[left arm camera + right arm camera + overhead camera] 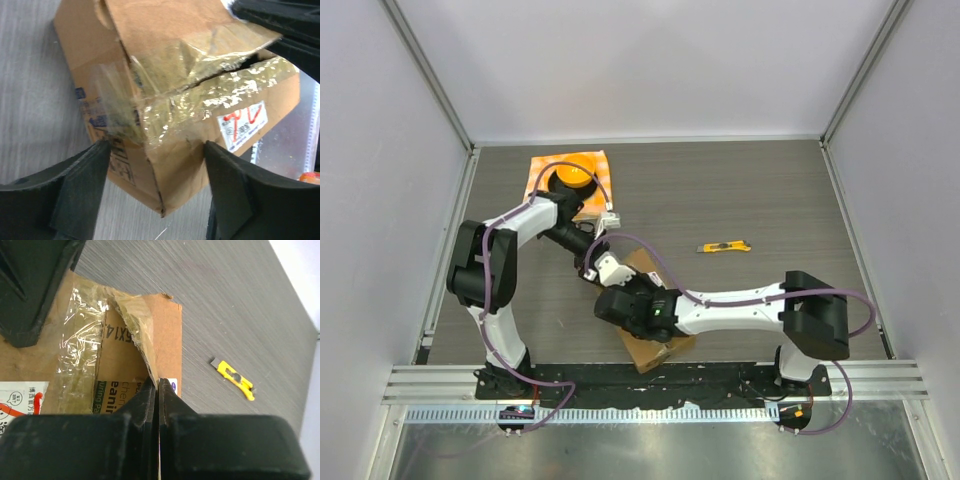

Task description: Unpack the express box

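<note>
The express box [661, 351], a brown carton with torn clear tape, lies near the front edge, mostly hidden under my arms. In the left wrist view the box [170, 145] shows a white sticker with red marks [243, 123]. My left gripper [156, 192] is open, its fingers on either side of the box's near corner. My right gripper [158, 385] is shut on the edge of a raised flap [142, 335]. A printed package [116, 387] shows inside the opening. In the top view the left gripper [593, 262] and the right gripper [623, 300] meet over the box.
A yellow utility knife [724, 246] lies on the table right of the box and also shows in the right wrist view [234, 378]. An orange cloth [603, 183] with an orange round object [572, 176] sits at the back left. White walls enclose the table.
</note>
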You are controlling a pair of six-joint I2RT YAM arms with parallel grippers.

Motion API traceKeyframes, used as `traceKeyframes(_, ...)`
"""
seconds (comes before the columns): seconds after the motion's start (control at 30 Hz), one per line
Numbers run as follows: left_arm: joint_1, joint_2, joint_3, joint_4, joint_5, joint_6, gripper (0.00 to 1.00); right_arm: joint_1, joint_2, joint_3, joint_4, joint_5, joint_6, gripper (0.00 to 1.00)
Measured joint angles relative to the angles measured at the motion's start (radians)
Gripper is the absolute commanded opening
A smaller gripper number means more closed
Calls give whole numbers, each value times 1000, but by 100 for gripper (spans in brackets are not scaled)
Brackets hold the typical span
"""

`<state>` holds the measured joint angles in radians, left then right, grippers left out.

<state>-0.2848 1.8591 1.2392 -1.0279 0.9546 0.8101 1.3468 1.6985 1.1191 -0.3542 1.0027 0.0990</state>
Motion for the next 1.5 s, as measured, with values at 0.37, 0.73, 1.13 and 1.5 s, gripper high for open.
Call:
traceKeyframes(0.37, -43, 21, 38, -22, 16, 31, 50, -188, -235, -148, 77, -345, 123, 1)
traceKeyframes(0.73, -47, 5, 20, -7, 21, 40, 49, -367, -387, -281, 180, -645, 264, 1)
traceKeyframes(1.13, -39, -3, 14, -37, 15, 100, 55, -510, -494, -318, 235, -768, 362, 1)
traceKeyframes(1.5, 9, -20, 109, -109, -98, 95, 100, -593, -504, -402, 340, -871, 486, 1)
